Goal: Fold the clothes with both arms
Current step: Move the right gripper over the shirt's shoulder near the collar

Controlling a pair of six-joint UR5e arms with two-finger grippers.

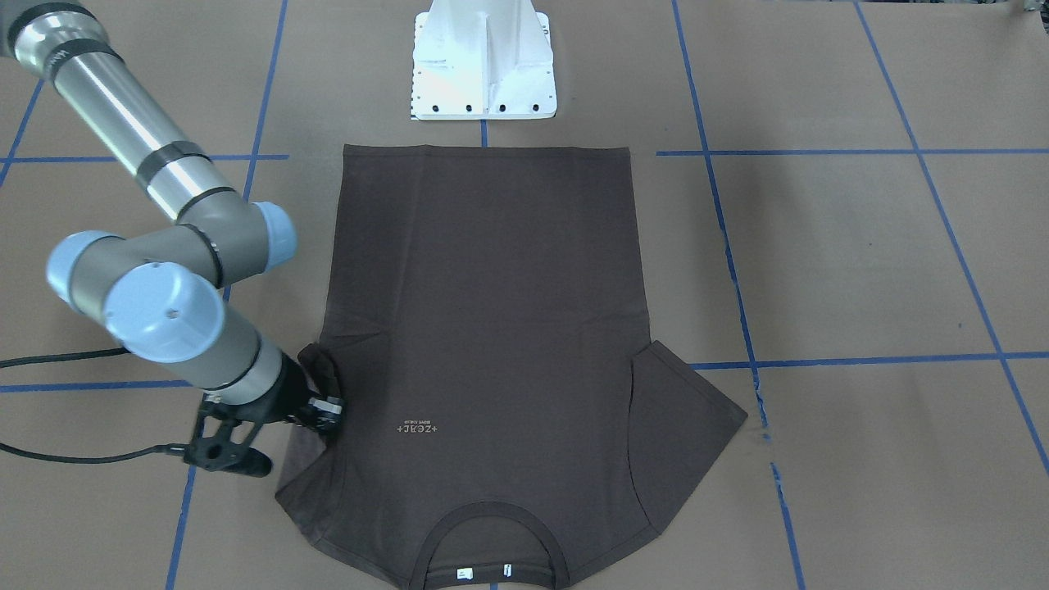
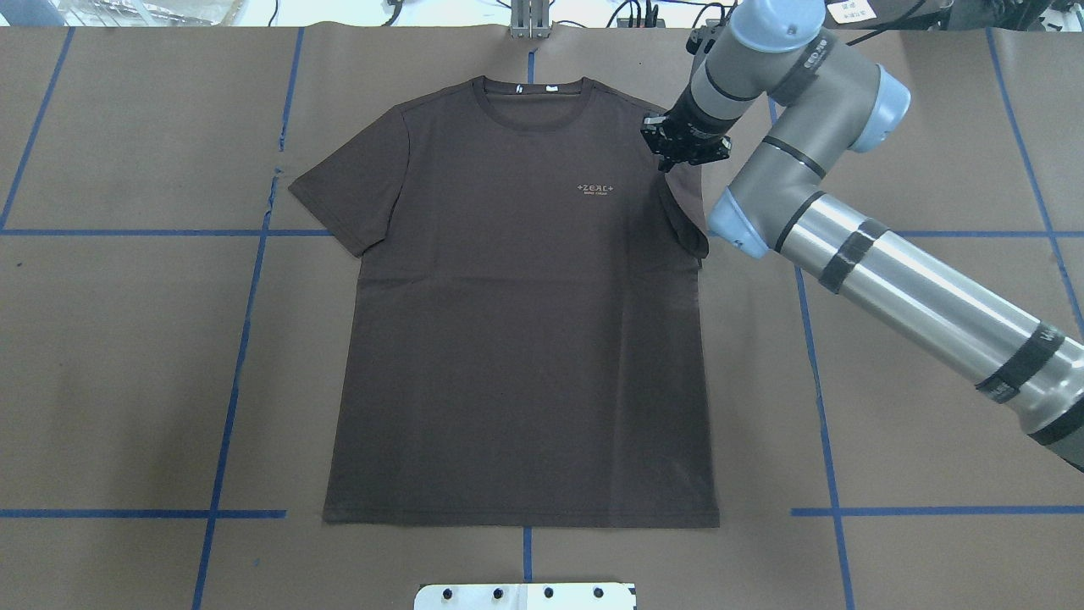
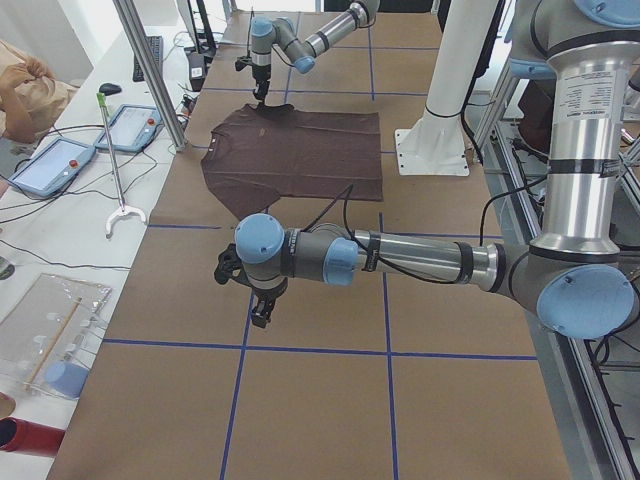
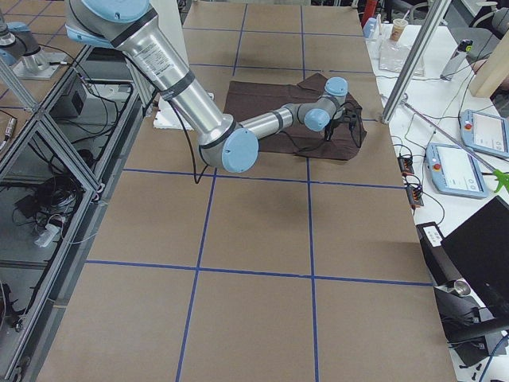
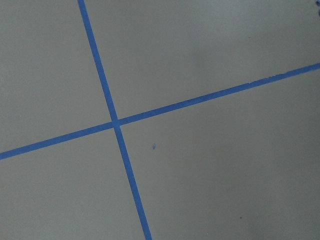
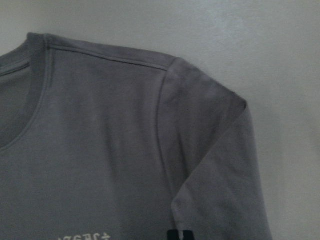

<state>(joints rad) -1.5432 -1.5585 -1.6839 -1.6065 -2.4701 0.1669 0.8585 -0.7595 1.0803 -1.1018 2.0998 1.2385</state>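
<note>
Folding barely begun: the brown T-shirt point(image 2: 517, 322) lies flat, hem nearest the white base point(image 2: 525, 596), the right gripper point(image 2: 677, 152) apparently pinching its far sleeve point(image 2: 688, 222); the left gripper point(image 3: 258, 308), empty, its opening unreadable, hangs away to the base's left.

The collar of the T-shirt point(image 1: 483, 328) is cut off by the front view's lower edge. Fingertips of the right gripper point(image 2: 682, 149) are hidden by its body. The left gripper point(image 3: 261, 310) is seen too small for its opening to be judged.
</note>
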